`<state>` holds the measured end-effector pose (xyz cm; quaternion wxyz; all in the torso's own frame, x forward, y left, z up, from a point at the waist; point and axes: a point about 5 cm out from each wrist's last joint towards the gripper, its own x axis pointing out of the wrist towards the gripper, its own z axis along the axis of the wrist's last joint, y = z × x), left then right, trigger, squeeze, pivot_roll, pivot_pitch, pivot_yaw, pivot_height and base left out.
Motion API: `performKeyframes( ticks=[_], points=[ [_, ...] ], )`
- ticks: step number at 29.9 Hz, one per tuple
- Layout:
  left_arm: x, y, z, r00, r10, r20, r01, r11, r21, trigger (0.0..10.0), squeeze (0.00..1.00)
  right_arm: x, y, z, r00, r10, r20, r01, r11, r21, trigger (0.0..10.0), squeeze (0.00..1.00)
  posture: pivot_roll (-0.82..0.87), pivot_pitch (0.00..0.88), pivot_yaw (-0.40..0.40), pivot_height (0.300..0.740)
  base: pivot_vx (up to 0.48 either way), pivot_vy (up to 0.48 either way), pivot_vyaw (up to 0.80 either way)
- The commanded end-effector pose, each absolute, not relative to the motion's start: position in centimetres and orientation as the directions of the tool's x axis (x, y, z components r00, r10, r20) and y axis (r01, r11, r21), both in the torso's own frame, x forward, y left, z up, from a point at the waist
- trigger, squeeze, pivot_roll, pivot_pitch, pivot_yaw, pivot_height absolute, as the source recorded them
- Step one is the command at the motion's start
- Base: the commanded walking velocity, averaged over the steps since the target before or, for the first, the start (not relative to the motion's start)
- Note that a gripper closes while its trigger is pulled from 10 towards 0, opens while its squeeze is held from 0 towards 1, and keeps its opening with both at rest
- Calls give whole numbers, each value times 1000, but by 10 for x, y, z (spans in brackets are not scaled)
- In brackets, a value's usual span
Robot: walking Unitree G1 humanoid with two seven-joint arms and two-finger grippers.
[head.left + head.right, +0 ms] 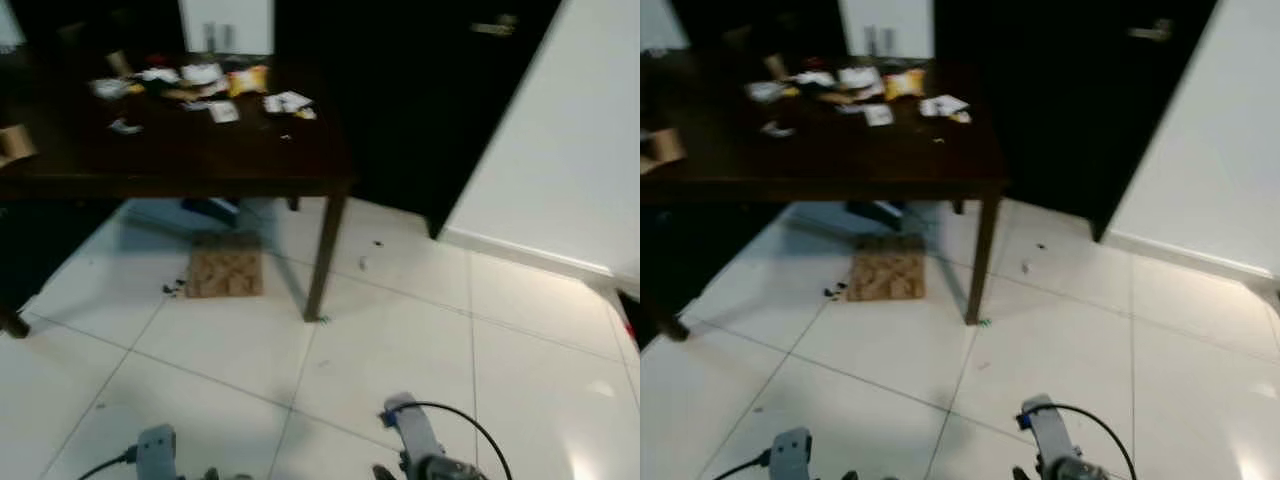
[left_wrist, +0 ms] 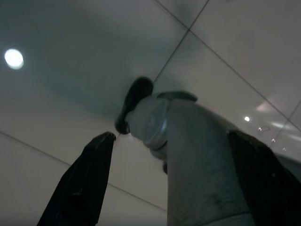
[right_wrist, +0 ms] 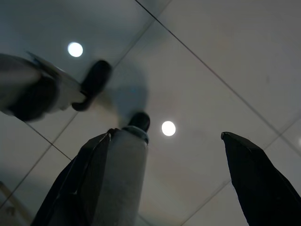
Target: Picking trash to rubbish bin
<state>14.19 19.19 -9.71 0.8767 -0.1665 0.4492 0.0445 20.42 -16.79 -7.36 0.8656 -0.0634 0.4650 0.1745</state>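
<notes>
A dark wooden table (image 1: pixel 180 160) stands ahead on the left. Trash lies scattered on its far part: wrappers and scraps (image 1: pixel 190 82), a yellow packet (image 1: pixel 248 80) and white papers (image 1: pixel 287 101). A piece of brown cardboard (image 1: pixel 225 265) lies on the floor under the table, with small dark bits (image 1: pixel 172 288) beside it. Both arms hang low: the left arm (image 1: pixel 155 450) and right arm (image 1: pixel 420 440) show at the bottom edge. My left gripper (image 2: pixel 169 183) is open above the floor tiles, holding nothing. My right gripper (image 3: pixel 164 183) is also open and holds nothing.
Brown cardboard lies on the table at the left edge of my view. A blue object (image 1: pixel 210 210) lies under the table. The table leg (image 1: pixel 325 260) stands nearest me. A dark door (image 1: pixel 430 90) and a white wall (image 1: pixel 570 150) close the right side. White floor tiles (image 1: pixel 420 340) lie between.
</notes>
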Motion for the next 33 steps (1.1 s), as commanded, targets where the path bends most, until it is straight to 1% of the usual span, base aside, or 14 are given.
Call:
performKeyframes(
  ticks=[1,7,12,23,26,33],
  points=[
    [127,180,-104,539,-111,-835,-222,938,-268,10000,0,194,-175,-78,482,221,-848,-338,940,53,10000,0,195,73,-102,740,0,0,769],
    [129,181,-104,540,-115,-834,-210,941,-266,10000,0,195,-173,-78,487,228,-843,-333,941,62,10000,0,199,69,-99,740,0,0,670],
    [131,182,-103,545,-109,-832,-214,941,-263,10000,0,196,-173,-78,492,230,-839,-313,947,76,10000,0,210,70,-106,740,0,0,0],
    [126,183,-104,534,-101,-839,-227,939,-257,10000,0,199,-169,-76,494,251,-832,-323,942,92,10000,0,219,67,-107,740,0,0,0],
    [125,184,-105,532,-98,-841,-230,939,-255,10000,0,199,-166,-76,486,281,-827,-339,933,118,10000,0,218,63,-102,740,0,0,0],
    [129,186,-103,538,-97,-837,-223,941,-253,10000,0,201,-165,-75,489,283,-825,-338,933,120,10000,0,215,61,-95,740,0,0,765]
  ],
)
